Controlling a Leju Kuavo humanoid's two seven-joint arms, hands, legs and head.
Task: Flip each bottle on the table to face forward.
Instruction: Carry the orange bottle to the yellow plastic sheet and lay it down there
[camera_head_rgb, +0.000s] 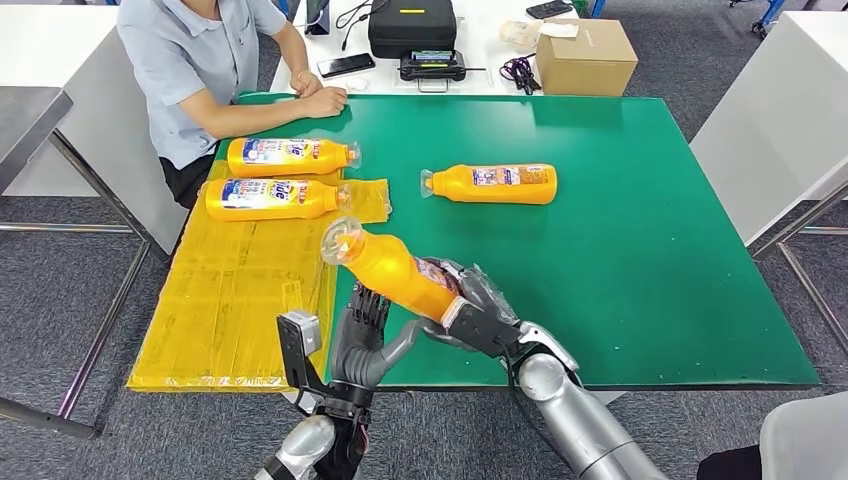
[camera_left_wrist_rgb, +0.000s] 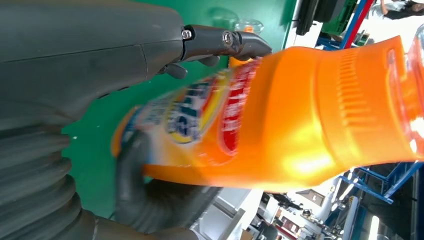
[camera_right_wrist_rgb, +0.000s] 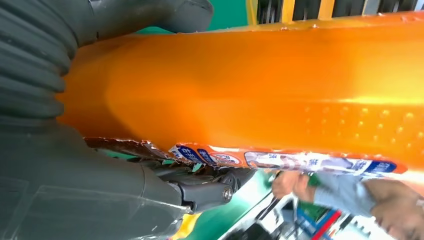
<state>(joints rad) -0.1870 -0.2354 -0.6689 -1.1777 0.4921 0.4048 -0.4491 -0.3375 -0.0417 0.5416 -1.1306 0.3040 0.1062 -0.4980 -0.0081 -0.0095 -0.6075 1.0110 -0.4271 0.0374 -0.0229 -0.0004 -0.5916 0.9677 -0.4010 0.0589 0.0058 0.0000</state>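
An orange bottle (camera_head_rgb: 395, 270) with a clear cap is lifted over the near edge of the green table (camera_head_rgb: 650, 280), its cap pointing up and to the left. My right hand (camera_head_rgb: 480, 305) grips its lower body. Just below its neck stands my left hand (camera_head_rgb: 365, 335), fingers upright and spread, close under the bottle without closing on it. In the left wrist view the bottle (camera_left_wrist_rgb: 300, 115) shows its colourful label beside that hand (camera_left_wrist_rgb: 100, 55). The right wrist view has the bottle's plain orange side (camera_right_wrist_rgb: 250, 85) against my right hand (camera_right_wrist_rgb: 75, 175). Three more orange bottles lie flat: two (camera_head_rgb: 290, 155) (camera_head_rgb: 275, 198) on the yellow mat, one (camera_head_rgb: 495, 183) on the green.
A person sits at the far left corner with hands (camera_head_rgb: 320, 100) resting on the table. The yellow mat (camera_head_rgb: 230, 300) covers the left side. Beyond the far edge are a cardboard box (camera_head_rgb: 585, 55), a black case (camera_head_rgb: 412, 25) and a phone (camera_head_rgb: 345, 65).
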